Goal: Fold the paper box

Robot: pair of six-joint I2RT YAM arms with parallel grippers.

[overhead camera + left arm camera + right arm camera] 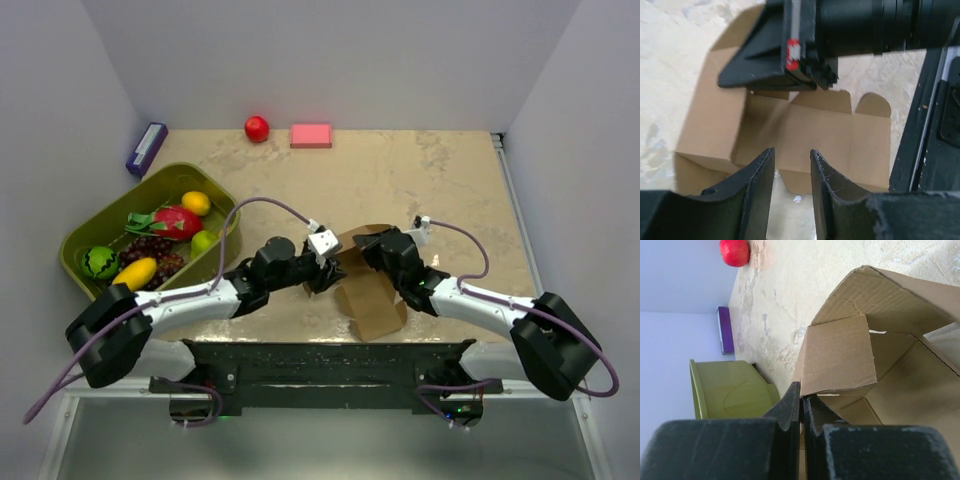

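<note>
The paper box (378, 300) is brown cardboard, partly opened up, lying at the table's near middle with its flaps spread. My right gripper (366, 252) comes in from the right, and in its wrist view its jaws (801, 390) are pinched on a thin edge of the paper box (890, 365). My left gripper (328, 276) sits at the box's left side. Its fingers (792, 152) stand apart with the paper box's cardboard showing between them. The right gripper's black fingers (765, 70) cross the top of that view.
A green bin (90, 235) of toy fruit stands at the left, also seen in the right wrist view (730, 390). Along the back wall lie a red apple (257, 128), a pink block (311, 135) and a purple box (146, 148).
</note>
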